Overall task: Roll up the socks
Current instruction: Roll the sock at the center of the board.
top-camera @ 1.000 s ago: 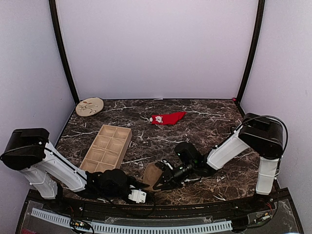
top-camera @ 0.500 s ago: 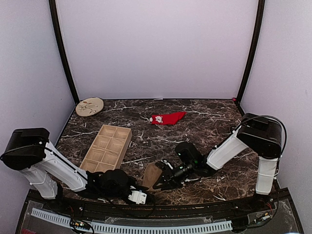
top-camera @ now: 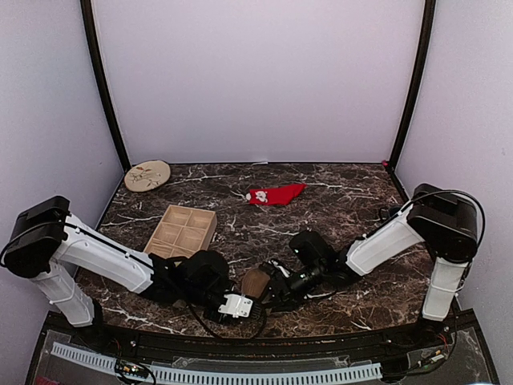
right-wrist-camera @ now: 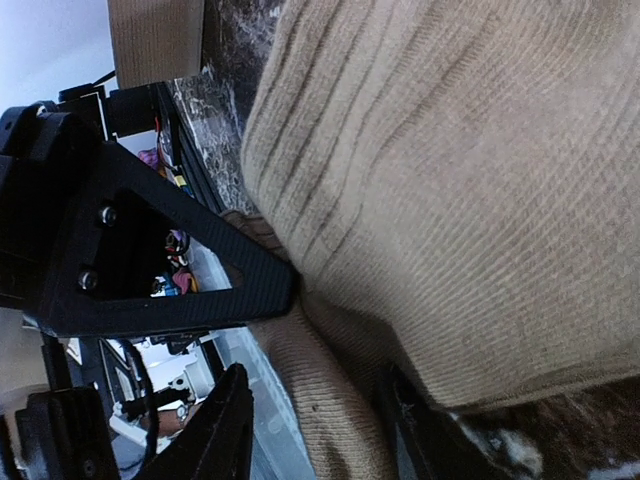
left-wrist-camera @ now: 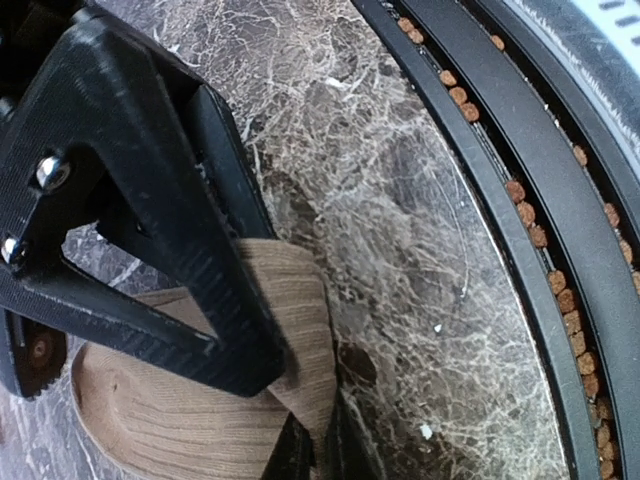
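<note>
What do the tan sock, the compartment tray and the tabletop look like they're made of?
The tan sock looks like soft, matte knitted fabric, with fine ribs up close. The tray looks like pale bare wood or plywood: thin flat dividers, no shine. The tabletop has a smooth dark marble pattern with white veins; real stone or printed laminate, I can't tell.

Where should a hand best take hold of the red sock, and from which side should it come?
Grip the red sock at its narrow right end, coming straight down from above. It lies flat on the table, stretched left to right, so a hand closing across that thin end should probably pinch it cleanly.
</note>
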You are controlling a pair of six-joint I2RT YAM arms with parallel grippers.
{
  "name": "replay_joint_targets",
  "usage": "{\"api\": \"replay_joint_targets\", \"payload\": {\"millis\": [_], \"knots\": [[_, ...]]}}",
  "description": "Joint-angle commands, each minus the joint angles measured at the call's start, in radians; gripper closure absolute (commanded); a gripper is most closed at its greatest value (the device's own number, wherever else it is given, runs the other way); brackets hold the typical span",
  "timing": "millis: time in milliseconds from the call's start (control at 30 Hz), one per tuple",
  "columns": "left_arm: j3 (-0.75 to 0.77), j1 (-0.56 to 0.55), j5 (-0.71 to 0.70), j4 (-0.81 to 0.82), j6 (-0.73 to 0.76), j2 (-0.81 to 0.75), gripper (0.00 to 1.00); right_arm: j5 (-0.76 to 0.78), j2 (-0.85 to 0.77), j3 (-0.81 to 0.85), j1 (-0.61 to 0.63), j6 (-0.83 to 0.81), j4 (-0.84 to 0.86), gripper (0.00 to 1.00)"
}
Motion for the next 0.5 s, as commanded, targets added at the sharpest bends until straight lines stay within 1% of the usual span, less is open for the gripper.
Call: {"api": "replay_joint_targets", "payload": {"millis": [0,167,333,467], "knots": [[0.099,0.045,0.170,-0.253,-0.015,0.027,0.94,0.117,-0.052,-0.020,-0.007,-0.112,-0.158,0.60],[0.228,0.095,0.303,-0.427,-0.002,0.086,0.94,0.184,-0.113,-0.060,-0.007,-0.131,-0.167,0.59],[0.289,0.145,0.394,-0.497,-0.023,0.110,0.94,0.256,-0.161,-0.076,-0.007,-0.178,-0.228,0.58],[0.376,0.169,0.469,-0.610,-0.017,0.173,0.94,0.336,-0.222,-0.088,0.003,-0.227,-0.285,0.58]]}}
